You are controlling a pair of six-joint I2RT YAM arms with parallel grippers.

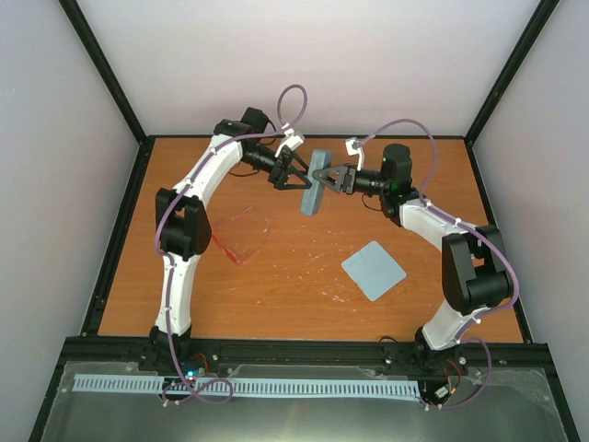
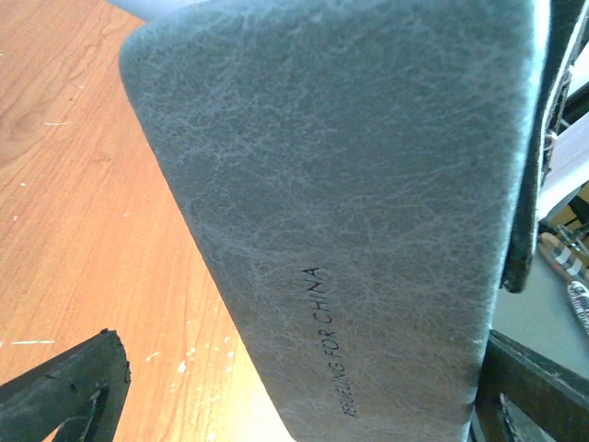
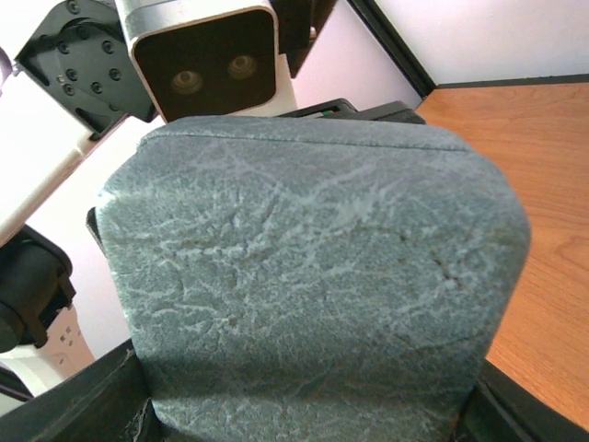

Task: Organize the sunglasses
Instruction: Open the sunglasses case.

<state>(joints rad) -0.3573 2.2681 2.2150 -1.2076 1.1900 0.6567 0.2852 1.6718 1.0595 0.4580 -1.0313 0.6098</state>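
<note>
Evidently at the case-opening step, the right gripper [image 1: 324, 175] clamps the grey-blue oblong textured case [image 1: 313, 191] aloft while the left gripper [image 1: 299, 177] gapes around it (not yet biting) and must next close to pry the lid, the thin red-framed see-through sunglasses [image 1: 241, 238] lying on the wooden table [image 1: 304, 276] beside the left arm.

Top view looks down; both wrist views — very close — share the case [image 2: 350, 212]

Matt crackled leatherette case [image 2: 350, 184], scuffed wood tbl [image 2: 74, 184], see-thru sunglasses [image 1: 241, 238]
</note>
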